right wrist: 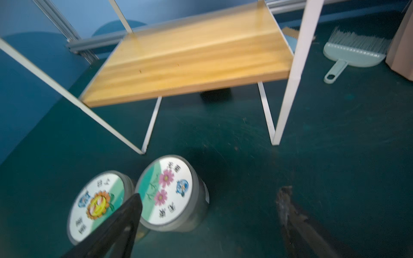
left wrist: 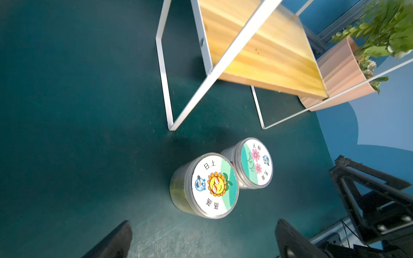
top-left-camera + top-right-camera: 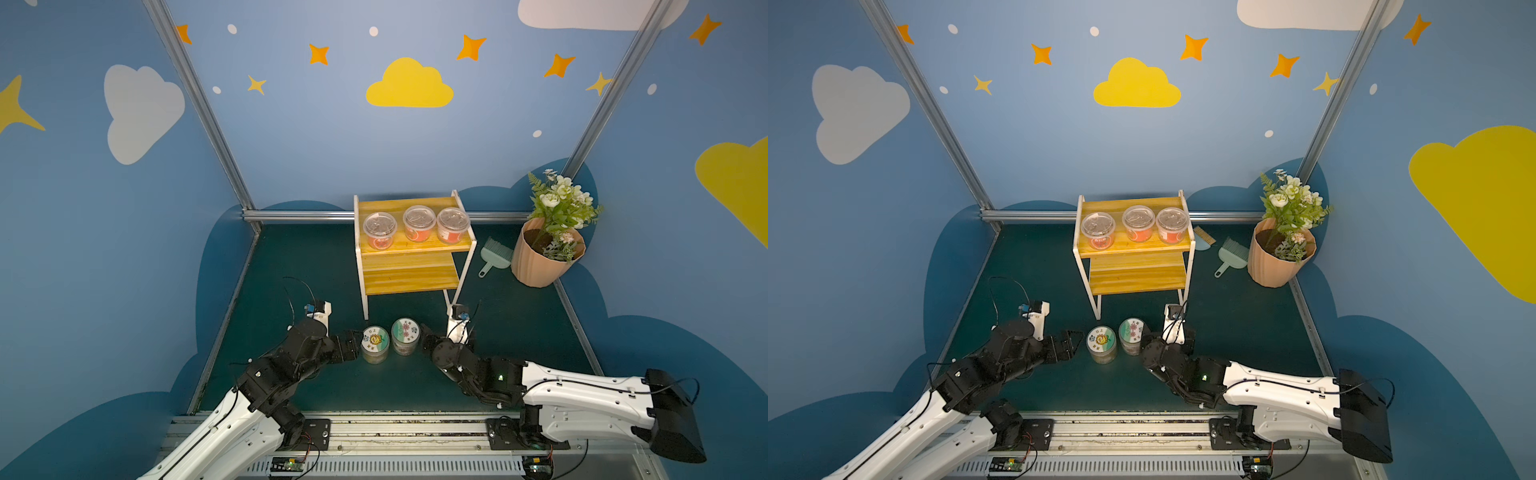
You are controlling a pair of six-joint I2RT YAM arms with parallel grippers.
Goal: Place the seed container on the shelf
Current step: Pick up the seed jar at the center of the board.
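While both stand on the dark green bench (image 3: 316, 382), the clear round pink-flower-lidded seed container (image 3: 405, 330) sits unheld just beside the right gripper (image 3: 424, 338), fingers wide apart. The sunflower-lidded seed container (image 3: 375, 338) is just ahead of the left gripper (image 3: 353, 345), also spread apart. Beyond stands the yellow-wood, white-framed shelf (image 3: 409, 266).

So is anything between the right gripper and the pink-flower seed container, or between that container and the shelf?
Nothing visible. The right gripper is open right beside the pink-flower container, and bare floor leads to the shelf, whose lower plank holds nothing. Three cups occupy the upper plank.
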